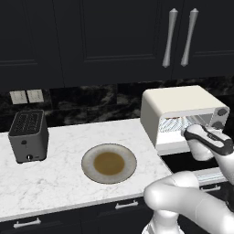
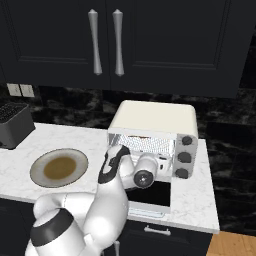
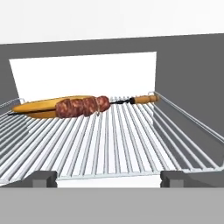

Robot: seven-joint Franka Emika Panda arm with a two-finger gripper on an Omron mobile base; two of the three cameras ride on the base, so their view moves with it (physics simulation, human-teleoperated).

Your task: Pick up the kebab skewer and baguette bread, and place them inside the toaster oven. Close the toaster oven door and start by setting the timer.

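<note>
The cream-white toaster oven [image 1: 183,100] [image 2: 152,117] stands at the right of the counter. The toaster oven door [image 2: 150,195] [image 1: 187,162] hangs folded down and open. In the hand view the wire rack [image 3: 113,140] carries the golden baguette bread [image 3: 37,107] at its far left. The kebab skewer [image 3: 83,106] lies just in front of the bread, its handle pointing right. My gripper [image 3: 108,179] is open at the rack's front edge, with nothing between its fingers. The hand [image 1: 201,137] hovers over the lowered door at the oven mouth.
An empty round plate [image 1: 109,163] [image 2: 59,167] with a brown centre sits mid-counter. A dark grey slot toaster [image 1: 28,135] stands at the far left. Three dark knobs [image 2: 185,157] line the oven's right side. Dark cabinets hang overhead.
</note>
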